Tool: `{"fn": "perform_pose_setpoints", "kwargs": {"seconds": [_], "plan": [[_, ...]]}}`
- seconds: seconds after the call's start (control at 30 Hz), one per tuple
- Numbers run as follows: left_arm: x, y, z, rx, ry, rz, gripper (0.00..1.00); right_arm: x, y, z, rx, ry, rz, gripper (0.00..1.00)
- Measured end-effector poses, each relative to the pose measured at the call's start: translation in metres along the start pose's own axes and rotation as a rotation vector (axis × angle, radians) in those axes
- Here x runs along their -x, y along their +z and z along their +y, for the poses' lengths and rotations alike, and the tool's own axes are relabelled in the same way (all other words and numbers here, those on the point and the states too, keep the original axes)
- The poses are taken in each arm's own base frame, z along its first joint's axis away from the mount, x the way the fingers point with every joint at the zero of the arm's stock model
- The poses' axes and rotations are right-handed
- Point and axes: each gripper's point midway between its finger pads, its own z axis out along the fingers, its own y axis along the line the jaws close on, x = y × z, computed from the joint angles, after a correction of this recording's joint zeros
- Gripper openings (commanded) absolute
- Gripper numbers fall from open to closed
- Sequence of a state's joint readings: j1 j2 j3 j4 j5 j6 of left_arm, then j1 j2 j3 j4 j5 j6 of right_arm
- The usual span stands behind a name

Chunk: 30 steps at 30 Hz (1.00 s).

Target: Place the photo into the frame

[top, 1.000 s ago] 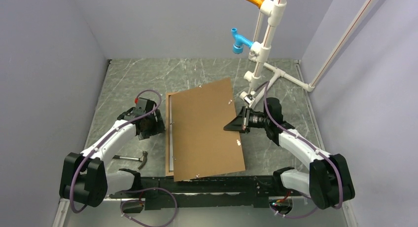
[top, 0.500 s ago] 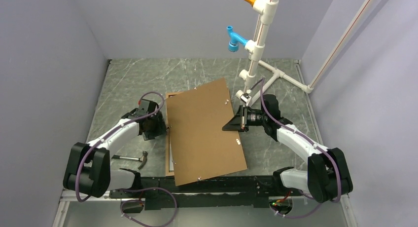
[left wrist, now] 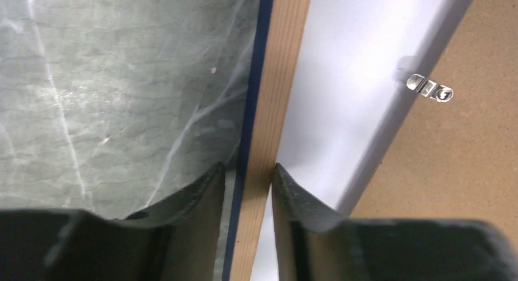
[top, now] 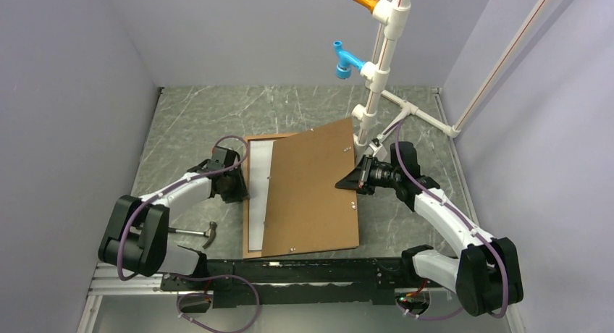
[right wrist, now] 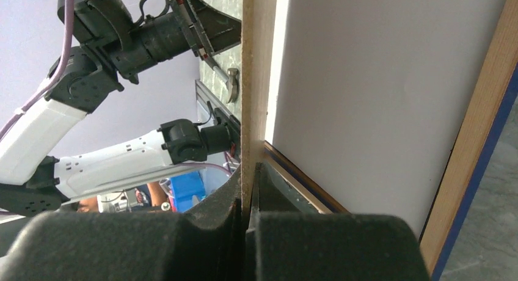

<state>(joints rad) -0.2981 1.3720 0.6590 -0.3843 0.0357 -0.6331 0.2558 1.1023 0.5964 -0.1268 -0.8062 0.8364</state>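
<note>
Frame (top: 246, 235) flat on the tabletop (top: 188, 116), wood face up, navy showing along its outer edge. Long axis runs from the near edge toward the far wall.

Photo (top: 259, 203) lies inside the frame with its white back up. Only a strip along the left rail is exposed. The rest is under the backing board (top: 311, 195).

Left fingers (left wrist: 195, 208) are spread, one on each side of the left rail at about mid-length. The inboard finger touches the rail's inner edge. The outboard one seems just shy of the navy edge, though shadow there makes that hard to call. No firm pinch is visible.

Right fingers (right wrist: 214, 226) are pressed together on the board's right edge, pinching the thin board. It is seen edge-on in the right wrist view, with the white photo back beyond it.

Key relation: the photo sits just inboard, to the right, of the left fingers, so the left arm is the nearer one. The board is skewed against the frame, with its far right corner swung out past the frame's far rail. The board's left edge cuts diagonally across the photo. A small metal clip (left wrist: 429, 88) sits near that edge.

Judgement: the photo looks seated. The next move likely calls for the left arm to grip the frame's left rail. The risk is that the board drags the photo out of place.
</note>
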Motion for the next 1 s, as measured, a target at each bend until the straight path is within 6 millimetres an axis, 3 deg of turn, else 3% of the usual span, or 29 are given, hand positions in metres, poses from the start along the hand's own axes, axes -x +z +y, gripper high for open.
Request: {"fn": "perform_pose_setpoints", "kwargs": {"seconds": [0.13,0.23,0.57,0.7,1.0], "plan": [[0.0,0.004,-0.007,-0.009,0.004,0.007,0.13,0.001,0.0,0.0,-0.005,0.003,-0.008,0.0],[0.0,0.003,-0.008,-0.007,0.012,0.005,0.08,0.001,0.0,0.0,-0.007,0.008,-0.01,0.0],[0.002,-0.004,0.015,0.115,0.048,0.005,0.08,-0.002,0.001,0.004,0.001,0.026,0.001,0.0],[0.005,-0.004,0.017,0.132,0.09,0.018,0.0,-0.005,0.004,0.008,0.011,0.019,0.012,0.0],[0.019,-0.002,0.022,0.15,0.185,0.03,0.0,-0.01,0.0,0.019,0.037,-0.004,0.011,0.0]]}}
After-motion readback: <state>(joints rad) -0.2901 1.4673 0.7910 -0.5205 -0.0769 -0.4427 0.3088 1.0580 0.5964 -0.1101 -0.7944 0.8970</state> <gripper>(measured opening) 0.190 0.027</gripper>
